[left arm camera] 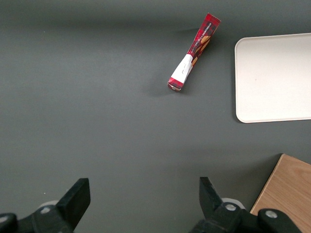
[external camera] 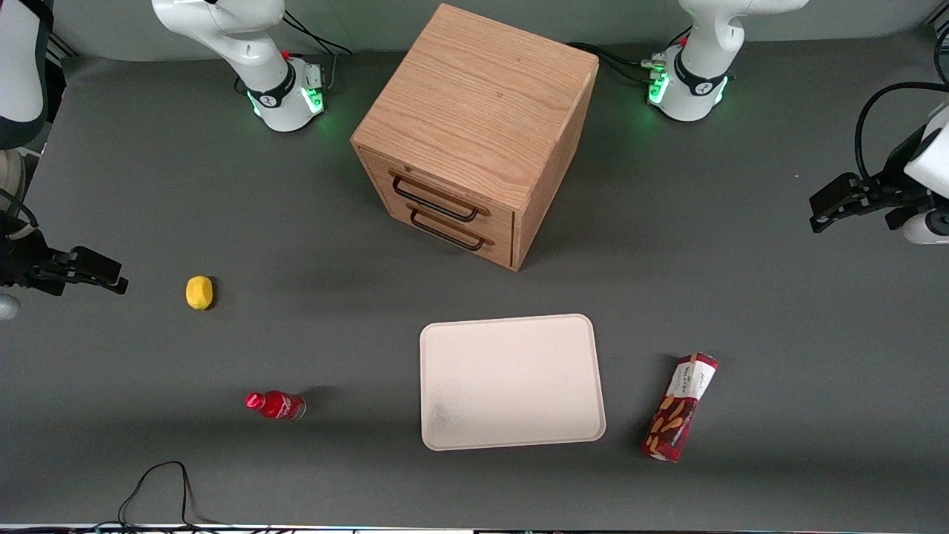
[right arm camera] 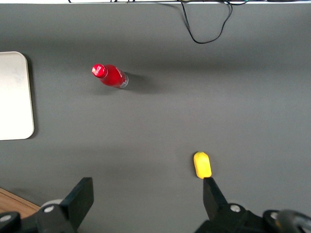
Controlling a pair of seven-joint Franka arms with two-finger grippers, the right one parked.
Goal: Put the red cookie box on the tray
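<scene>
The red cookie box point(external camera: 680, 407) lies flat on the dark grey counter point(external camera: 778, 311), just beside the tray point(external camera: 511, 382) on the side toward the working arm's end — close to the tray's short edge but apart from it, with a strip of bare counter between. The box sits at a slight slant to that edge, its white-labelled half farther from the front camera than its red half with the cookie pictures. The tray itself, cream-white with rounded corners, carries nothing.

The left arm's claw point(external camera: 830, 204) hangs above the counter well apart from the tray, out toward the working arm's end and farther from the front camera than the tray. In the left wrist view the claw point(left arm camera: 141, 196) stands wide, both dark fingers point(left arm camera: 77, 196) spread with only bare counter between them — the red cookie box point(left arm camera: 193, 52) and the tray point(left arm camera: 274, 77) both lie clear of it.

A wooden two-drawer cabinet point(external camera: 474, 133) stands farther from the front camera than the tray. Toward the parked arm's end from the tray lie a small red bottle point(external camera: 276, 405) and a lemon point(external camera: 199, 292).
</scene>
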